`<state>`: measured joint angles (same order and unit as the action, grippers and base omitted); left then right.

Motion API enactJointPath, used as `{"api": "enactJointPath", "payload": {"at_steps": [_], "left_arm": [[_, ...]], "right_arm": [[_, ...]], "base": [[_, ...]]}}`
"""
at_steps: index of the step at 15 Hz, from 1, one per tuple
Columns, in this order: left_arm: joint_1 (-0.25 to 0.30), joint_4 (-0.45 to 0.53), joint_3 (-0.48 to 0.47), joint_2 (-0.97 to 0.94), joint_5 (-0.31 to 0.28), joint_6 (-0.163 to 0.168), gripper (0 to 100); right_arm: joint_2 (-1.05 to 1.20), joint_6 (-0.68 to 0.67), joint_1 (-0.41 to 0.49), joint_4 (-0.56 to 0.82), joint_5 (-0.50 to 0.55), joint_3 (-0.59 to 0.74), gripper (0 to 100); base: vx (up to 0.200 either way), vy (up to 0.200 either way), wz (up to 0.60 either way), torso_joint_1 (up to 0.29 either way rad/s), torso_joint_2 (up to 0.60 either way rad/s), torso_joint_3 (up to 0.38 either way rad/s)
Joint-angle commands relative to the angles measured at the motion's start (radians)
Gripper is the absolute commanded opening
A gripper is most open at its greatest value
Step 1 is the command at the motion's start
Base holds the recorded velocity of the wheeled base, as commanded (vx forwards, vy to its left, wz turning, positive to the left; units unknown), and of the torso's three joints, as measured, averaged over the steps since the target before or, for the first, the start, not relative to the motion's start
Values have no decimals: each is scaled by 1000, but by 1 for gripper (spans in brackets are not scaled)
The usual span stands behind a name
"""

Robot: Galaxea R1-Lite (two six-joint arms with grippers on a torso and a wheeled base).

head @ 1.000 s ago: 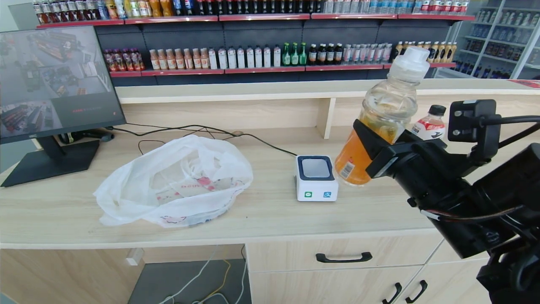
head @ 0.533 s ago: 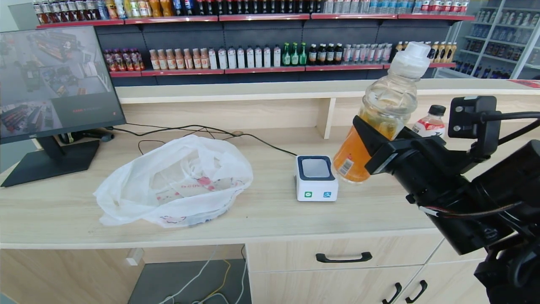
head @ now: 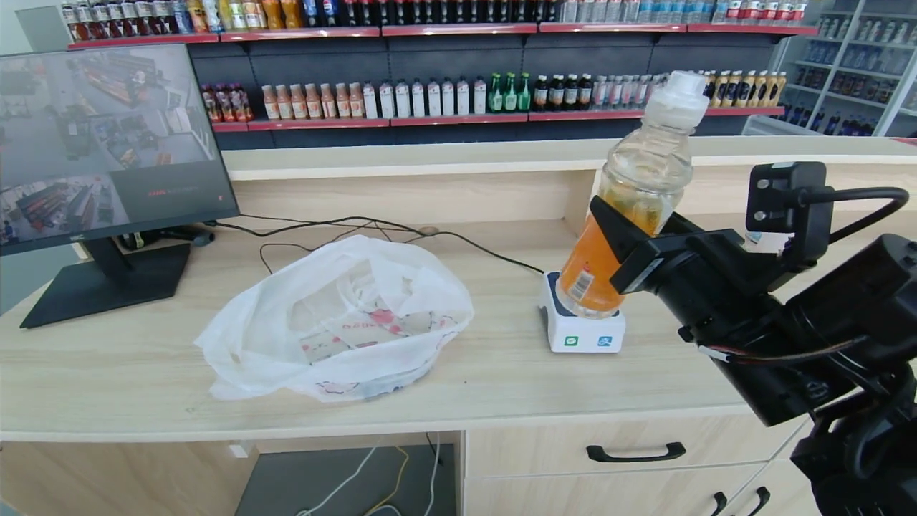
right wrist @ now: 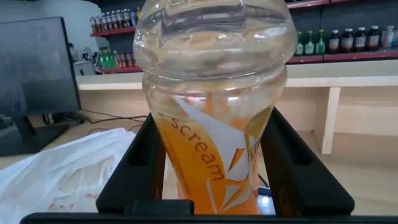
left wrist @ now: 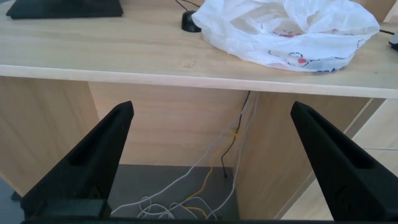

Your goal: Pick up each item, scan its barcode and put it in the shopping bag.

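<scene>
My right gripper (head: 617,233) is shut on an orange drink bottle (head: 625,208) with a white cap, held tilted just above the white barcode scanner (head: 584,332). The bottle's barcode faces my head camera, not the scanner's window. In the right wrist view the bottle (right wrist: 214,124) sits between the two black fingers (right wrist: 140,162). The white plastic shopping bag (head: 344,322) lies open on the counter left of the scanner. My left gripper (left wrist: 211,162) hangs open below the counter's front edge (left wrist: 124,65), with the bag (left wrist: 292,31) above it.
A monitor (head: 100,143) on a black stand fills the counter's left end, and black cables (head: 372,226) run behind the bag. A raised wooden ledge (head: 430,154) borders the back. Drawers with black handles (head: 634,453) sit under the counter.
The right gripper has carried the bottle left, from beside the scanner to above it. The head camera has shifted, so the whole scene sits further right.
</scene>
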<state>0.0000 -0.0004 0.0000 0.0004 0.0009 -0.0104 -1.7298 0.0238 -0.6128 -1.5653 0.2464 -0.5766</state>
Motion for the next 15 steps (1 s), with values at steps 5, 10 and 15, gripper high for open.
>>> {"api": "enactJointPath", "payload": {"at_steps": [5,10,15], "left_arm": [[0,0,0,0,1,0,100],[0,0,0,0,1,3,100],[0,-1,0,0,1,4,100]], "right_arm": [[-13,-1,-1,-5,2,-14,0],[-25,-1,-5,-5,2,-26,0],[-40,1,-32,-5,2,-63,0]], "base": [[0,200,0,5,5,0],[0,200,0,0,3,2],[0,40,0,0,0,0]]}}
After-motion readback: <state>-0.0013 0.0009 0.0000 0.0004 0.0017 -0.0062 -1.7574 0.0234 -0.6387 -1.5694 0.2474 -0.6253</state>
